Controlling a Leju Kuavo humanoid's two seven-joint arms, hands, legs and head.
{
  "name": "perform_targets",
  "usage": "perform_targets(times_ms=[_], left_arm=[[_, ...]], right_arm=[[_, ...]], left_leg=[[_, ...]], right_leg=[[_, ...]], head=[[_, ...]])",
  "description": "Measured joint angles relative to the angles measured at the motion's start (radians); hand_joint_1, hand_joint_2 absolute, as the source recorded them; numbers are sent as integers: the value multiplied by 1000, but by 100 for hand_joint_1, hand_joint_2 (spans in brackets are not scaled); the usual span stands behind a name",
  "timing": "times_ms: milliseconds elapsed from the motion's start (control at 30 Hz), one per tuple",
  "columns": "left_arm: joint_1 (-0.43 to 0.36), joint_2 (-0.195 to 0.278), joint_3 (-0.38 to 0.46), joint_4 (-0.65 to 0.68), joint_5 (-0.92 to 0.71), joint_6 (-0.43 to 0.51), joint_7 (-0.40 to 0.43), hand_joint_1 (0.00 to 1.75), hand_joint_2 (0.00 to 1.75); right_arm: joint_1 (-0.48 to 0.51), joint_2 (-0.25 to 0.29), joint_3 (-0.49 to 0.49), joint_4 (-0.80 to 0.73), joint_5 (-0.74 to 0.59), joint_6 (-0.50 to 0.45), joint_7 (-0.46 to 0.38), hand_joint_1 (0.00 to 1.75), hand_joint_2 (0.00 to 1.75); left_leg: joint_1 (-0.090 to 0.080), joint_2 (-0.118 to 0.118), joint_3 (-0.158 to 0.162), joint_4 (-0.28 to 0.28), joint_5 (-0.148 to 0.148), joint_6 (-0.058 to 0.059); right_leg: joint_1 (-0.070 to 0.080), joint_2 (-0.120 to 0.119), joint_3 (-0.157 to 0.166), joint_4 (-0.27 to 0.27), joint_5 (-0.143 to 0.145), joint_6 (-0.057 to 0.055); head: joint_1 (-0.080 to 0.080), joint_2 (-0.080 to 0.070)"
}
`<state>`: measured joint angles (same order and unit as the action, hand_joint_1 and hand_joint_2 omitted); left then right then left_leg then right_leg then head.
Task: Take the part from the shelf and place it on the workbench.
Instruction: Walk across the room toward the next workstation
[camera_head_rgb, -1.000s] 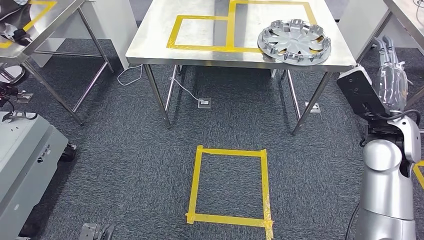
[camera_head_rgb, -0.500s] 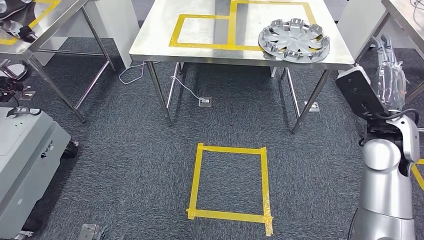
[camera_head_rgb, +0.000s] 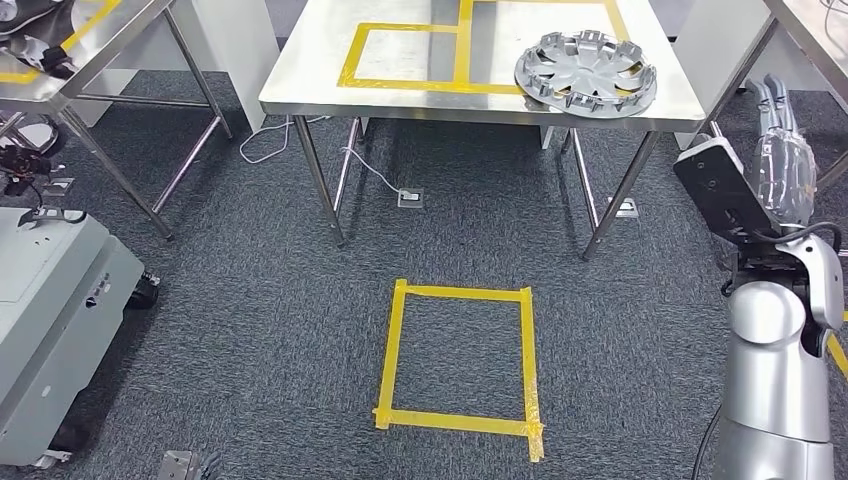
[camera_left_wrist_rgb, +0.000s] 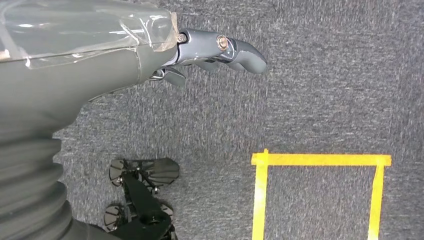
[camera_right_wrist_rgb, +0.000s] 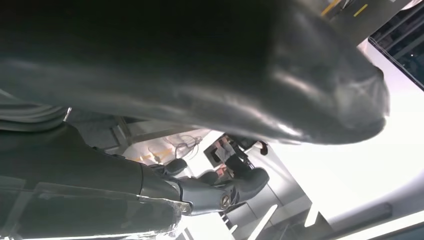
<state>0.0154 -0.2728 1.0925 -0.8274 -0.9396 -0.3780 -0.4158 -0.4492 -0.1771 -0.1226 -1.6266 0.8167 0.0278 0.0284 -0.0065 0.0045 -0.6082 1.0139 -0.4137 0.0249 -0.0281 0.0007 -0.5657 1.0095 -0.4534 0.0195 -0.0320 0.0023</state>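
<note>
Hubcap duty nearly wrapping up: the silver spoked plastic wheel cover (camera_head_rgb: 586, 77) is already lying on the steel bench (camera_head_rgb: 420, 98), at its near right corner, overlapping the yellow tape. I am seeing my right robot hand (camera_head_rgb: 783, 160) raised beside it, fingers straight, holding nothing; my left robot hand (camera_left_wrist_rgb: 210, 52) is hanging empty, fingers loose, over carpet.

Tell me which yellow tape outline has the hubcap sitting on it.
The larger outline on the steel table, far right: the hubcap overlaps its near edge. The smaller table outline and floor square hold nothing.
</note>
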Motion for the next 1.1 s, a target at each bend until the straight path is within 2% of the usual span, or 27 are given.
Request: perform_targets(times_ms=[67, 167, 200, 233, 267, 300, 367, 400, 467, 533, 567, 600, 667, 700, 733, 767, 800, 833, 867, 900, 967, 1033, 1100], left_arm=[[1, 0, 0, 0, 0, 0, 0, 0, 175], [2, 0, 0, 0, 0, 0, 0, 0, 175], [3, 0, 0, 0, 0, 0, 0, 0, 175], [3, -1, 0, 0, 0, 0, 1, 0, 175], [3, -1, 0, 0, 0, 0, 1, 0, 175], [3, -1, 0, 0, 0, 0, 2, 0, 175], [3, 1, 0, 0, 0, 1, 2, 0, 175], [3, 2, 0, 0, 0, 1, 3, 0, 175], [3, 2, 0, 0, -1, 3, 3, 0, 175], [2, 3, 0, 0, -1, 7, 3, 0, 175], [1, 3, 1, 0, -1, 8, 3, 0, 175], [0, 2, 1, 0, -2, 9, 4, 0, 175], [-1, 2, 1, 0, -2, 10, 9, 0, 175], [0, 2, 2, 1, -1, 10, 13, 0, 175], [0, 2, 2, 1, 0, 10, 16, 0, 175], [0, 2, -1, 1, 5, 11, 19, 0, 175], [-1, 3, -7, 2, 12, 13, 22, 0, 175], [-2, 4, -16, 2, 23, 17, 26, 0, 175], [-4, 5, -28, 2, 35, 22, 31, 0, 175], [-5, 8, -41, 3, 50, 27, 37, 0, 175], [-5, 14, -68, 6, 80, 40, 51, 0, 175], [-3, 21, -98, 13, 110, 52, 63, 0, 175], [0, 29, -126, 22, 137, 62, 74, 0, 175]], right_arm=[[-1, 0, 0, 0, 0, 0, 0, 0, 0], [0, 0, 0, 0, 0, 0, -1, 0, 0], [2, 0, 0, 0, 0, 0, -2, 0, 0], [4, 0, 0, 0, 0, 0, -2, 0, 0], [5, 0, 0, 0, 0, 0, -4, 0, 0], [5, 0, 0, 0, 0, 0, -5, 0, 0], [5, 0, 0, -1, 0, 0, -9, 0, 0], [5, 0, 0, -1, -1, 0, -10, 0, 0], [6, 1, 1, -2, -1, 0, -10, 0, 0], [7, 0, 2, -2, -1, 0, -11, 0, 87], [5, -1, 2, -2, -1, 0, -11, 0, 131], [3, -2, 3, -2, -1, 0, -11, 0, 175], [3, -3, 5, 1, -2, 2, -12, 0, 175], [4, -3, 6, 4, -7, 7, -14, 0, 175], [7, -3, 7, 13, -15, 14, -17, 0, 175], [11, -2, 8, 26, -27, 23, -19, 0, 175], [17, -2, 9, 45, -41, 30, -22, 0, 175], [26, -2, 10, 65, -54, 35, -23, 0, 175], [37, -1, 13, 86, -66, 36, -24, 0, 175], [50, 1, 16, 106, -79, 37, -24, 0, 175], [74, 5, 21, 147, -106, 36, -25, 0, 175], [96, 9, 25, 185, -131, 35, -25, 0, 175], [111, 15, 30, 215, -152, 35, -26, 0, 175]], left_leg=[[4, -1, -20, 46, -34, -12], [12, -1, -101, 235, -133, -27], [13, -1, -118, 279, -146, -29], [14, -1, -117, 285, -140, -28], [15, -1, -96, 249, -116, -26], [15, -2, -58, 181, -82, -20], [11, -6, 13, 48, -39, -7], [8, -7, 31, 12, -32, -2], [2, -7, 32, -1, -31, 4], [4, -5, 37, -22, -18, 14], [6, -4, 40, -33, -9, 20], [7, -3, 42, -42, -2, 25], [4, -2, 37, -43, 2, 30], [3, -2, 34, -42, 3, 30], [1, -2, 32, -40, 4, 30], [1, -2, 30, -38, 4, 30], [1, -2, 29, -34, 3, 29], [0, -3, 27, -29, 2, 26], [-3, -5, 24, -23, 0, 23], [-5, -6, 19, -18, -1, 19], [-8, -6, 11, -13, 0, 10], [-6, -5, 5, -7, -3, 1], [-1, -6, -19, 46, -41, -12]], right_leg=[[-5, 0, -2, -2, 6, -9], [-4, 0, -9, -2, 10, -17], [-3, 0, -10, -1, 12, -18], [-3, 0, -11, -1, 12, -18], [-2, 1, -11, -1, 13, -18], [-1, 1, -9, -1, 13, -18], [2, 2, -9, -2, 15, -14], [2, 2, -11, -3, 17, -10], [3, 2, -14, -7, 23, -1], [6, 1, -21, -3, 20, 7], [8, 1, -34, 19, 7, 7], [10, 1, -57, 64, -16, 4], [10, 1, -120, 199, -73, -3], [10, 1, -144, 253, -89, -1], [9, 0, -150, 270, -90, 4], [8, 0, -135, 244, -74, 11], [7, -1, -99, 179, -47, 19], [6, -3, -60, 103, -24, 22], [6, -3, -28, 41, -5, 20], [7, -4, -10, 4, 5, 15], [11, -2, -8, -6, 10, 1], [5, 0, -11, -5, 15, -8], [-2, 0, -12, -7, 19, -15]], head=[[-1, 0], [-1, 0], [-1, 0], [-1, 0], [-1, 0], [-1, 0], [0, 0], [-1, 0], [-1, 0], [2, 0], [4, 0], [6, 0], [8, 0], [8, 0], [8, 0], [8, 0], [8, 0], [8, 0], [8, 0], [7, 0], [6, 0], [6, 0], [3, 0]])
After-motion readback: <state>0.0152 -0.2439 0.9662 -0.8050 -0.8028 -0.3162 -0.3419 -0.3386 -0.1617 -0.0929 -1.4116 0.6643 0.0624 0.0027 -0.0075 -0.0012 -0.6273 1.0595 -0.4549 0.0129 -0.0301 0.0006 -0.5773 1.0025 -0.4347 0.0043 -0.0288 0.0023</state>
